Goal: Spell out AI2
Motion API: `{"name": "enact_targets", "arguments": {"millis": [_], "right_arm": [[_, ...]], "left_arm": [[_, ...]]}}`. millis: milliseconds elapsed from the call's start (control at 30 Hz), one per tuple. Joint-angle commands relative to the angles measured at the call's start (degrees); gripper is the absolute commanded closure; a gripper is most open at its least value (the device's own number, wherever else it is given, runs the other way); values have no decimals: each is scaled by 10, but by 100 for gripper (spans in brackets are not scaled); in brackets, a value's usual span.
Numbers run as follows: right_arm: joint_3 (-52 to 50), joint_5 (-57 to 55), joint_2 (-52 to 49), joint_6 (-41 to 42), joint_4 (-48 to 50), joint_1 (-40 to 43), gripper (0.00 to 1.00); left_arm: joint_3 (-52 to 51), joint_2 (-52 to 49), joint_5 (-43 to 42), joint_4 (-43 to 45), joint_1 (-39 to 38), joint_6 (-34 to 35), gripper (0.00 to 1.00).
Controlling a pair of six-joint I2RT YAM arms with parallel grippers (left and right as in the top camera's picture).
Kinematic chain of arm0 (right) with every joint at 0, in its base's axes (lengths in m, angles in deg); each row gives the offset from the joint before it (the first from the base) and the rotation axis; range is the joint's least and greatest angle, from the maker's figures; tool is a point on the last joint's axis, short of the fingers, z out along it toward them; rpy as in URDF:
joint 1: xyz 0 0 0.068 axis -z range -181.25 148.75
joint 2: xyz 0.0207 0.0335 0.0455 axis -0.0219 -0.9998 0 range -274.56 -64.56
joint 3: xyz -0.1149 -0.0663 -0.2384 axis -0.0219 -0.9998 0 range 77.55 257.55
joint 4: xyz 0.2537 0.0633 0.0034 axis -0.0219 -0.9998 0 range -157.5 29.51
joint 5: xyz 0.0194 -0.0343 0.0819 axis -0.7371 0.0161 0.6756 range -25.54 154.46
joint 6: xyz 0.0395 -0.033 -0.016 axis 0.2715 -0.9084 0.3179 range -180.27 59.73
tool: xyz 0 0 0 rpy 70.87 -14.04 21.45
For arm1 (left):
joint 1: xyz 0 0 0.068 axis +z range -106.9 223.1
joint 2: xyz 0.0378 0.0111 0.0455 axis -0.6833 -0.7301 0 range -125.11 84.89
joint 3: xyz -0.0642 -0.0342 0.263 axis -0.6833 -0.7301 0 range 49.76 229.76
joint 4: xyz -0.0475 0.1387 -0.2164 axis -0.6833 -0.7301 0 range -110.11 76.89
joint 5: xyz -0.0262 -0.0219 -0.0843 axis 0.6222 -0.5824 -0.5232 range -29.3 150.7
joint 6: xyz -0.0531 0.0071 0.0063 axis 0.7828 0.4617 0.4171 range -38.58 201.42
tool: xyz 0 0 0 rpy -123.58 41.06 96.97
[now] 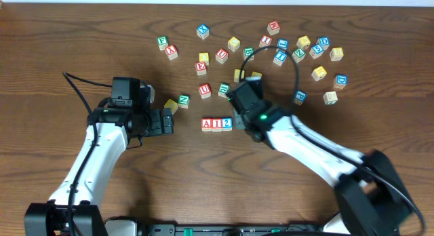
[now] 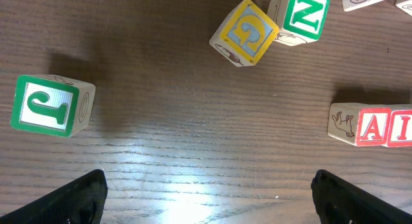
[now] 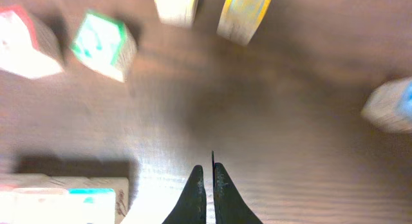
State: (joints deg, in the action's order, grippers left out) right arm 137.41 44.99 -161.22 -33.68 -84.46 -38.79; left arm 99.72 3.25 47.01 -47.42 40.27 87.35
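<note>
Three blocks stand in a row near the table's middle: red A (image 1: 207, 123), red I (image 1: 217, 123) and blue 2 (image 1: 227, 123). The A (image 2: 371, 127) and I (image 2: 403, 129) show at the right edge of the left wrist view. The 2 (image 3: 90, 199) shows at the lower left of the right wrist view. My left gripper (image 1: 168, 121) (image 2: 209, 199) is open and empty, left of the row. My right gripper (image 1: 243, 106) (image 3: 209, 176) is shut on nothing, just right of the 2 and apart from it.
A yellow G block (image 2: 244, 31), a green N block (image 2: 302, 15) and a green J block (image 2: 51, 105) lie near my left gripper. Several more letter blocks are scattered across the back of the table (image 1: 298, 56). A red U block (image 1: 205, 91) and a green block (image 1: 223, 89) sit behind the row.
</note>
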Motion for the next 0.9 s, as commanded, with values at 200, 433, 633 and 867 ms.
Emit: {"name": "enact_targets", "arguments": {"millis": [200,433,633,867], "right_arm": [[14,-21,161,-103,1,46,79],[14,-57,174,-122,-1,47,1],[14,-57,174,-121,-1,47,1],[14,-55,174,-121,-8,47,1]], "left_arm": [[-5,0,-7,-2,2,-5,1],[-5,0,-7,-2,2,-5,1],[-5,0,-7,-2,2,-5,1],[-5,0,-7,-2,2,-5,1]]}}
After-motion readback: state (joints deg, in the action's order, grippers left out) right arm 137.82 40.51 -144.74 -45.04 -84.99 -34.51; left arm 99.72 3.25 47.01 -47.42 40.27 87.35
